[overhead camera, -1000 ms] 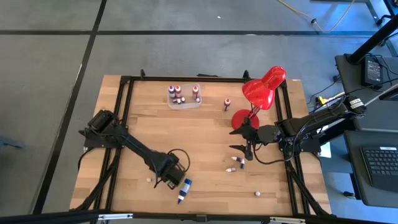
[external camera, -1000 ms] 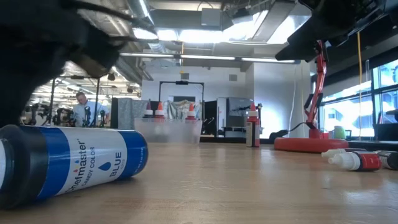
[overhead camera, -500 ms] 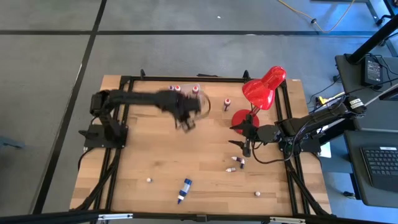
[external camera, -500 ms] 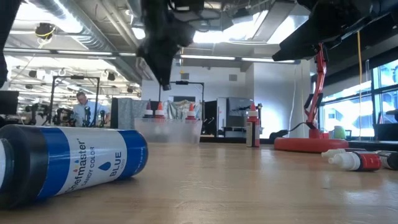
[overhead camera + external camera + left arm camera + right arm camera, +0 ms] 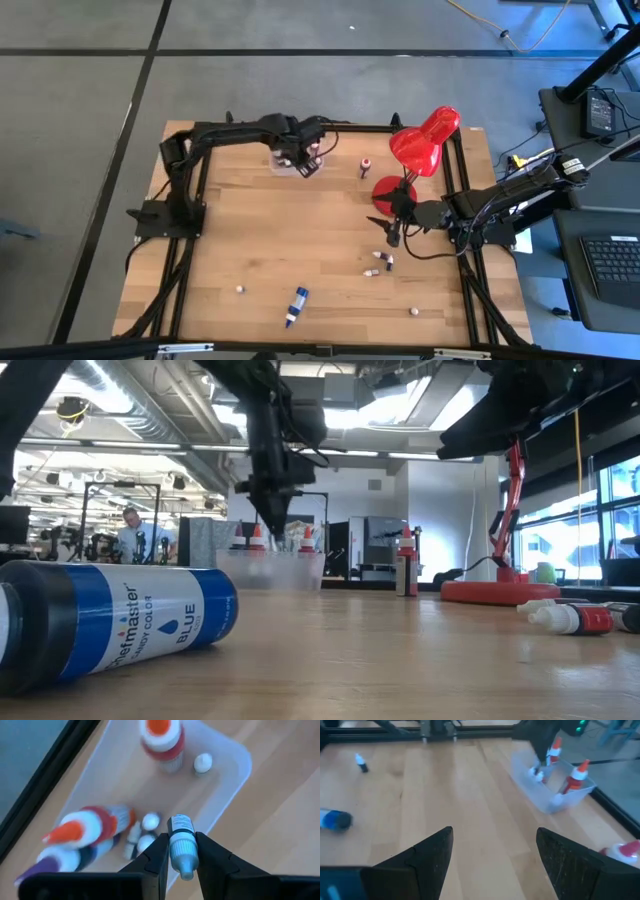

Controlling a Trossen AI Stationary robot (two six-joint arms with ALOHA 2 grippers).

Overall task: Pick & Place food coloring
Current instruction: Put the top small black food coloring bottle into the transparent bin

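Now my left gripper [image 5: 182, 857] clamps small dropper bottle [image 5: 181, 845] over clear box [image 5: 283, 168], several bottles inside. Right gripper [image 5: 392, 228] spread, waiting near lamp [image 5: 420, 145]. Blue bottle [image 5: 296, 305], few strays remain on table [image 5: 250, 230].

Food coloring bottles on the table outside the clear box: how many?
7: one upright bottle beside the lamp base; three lying bottles near the right gripper; blue bottle and two tiny ones along the front edge. More may be hidden.
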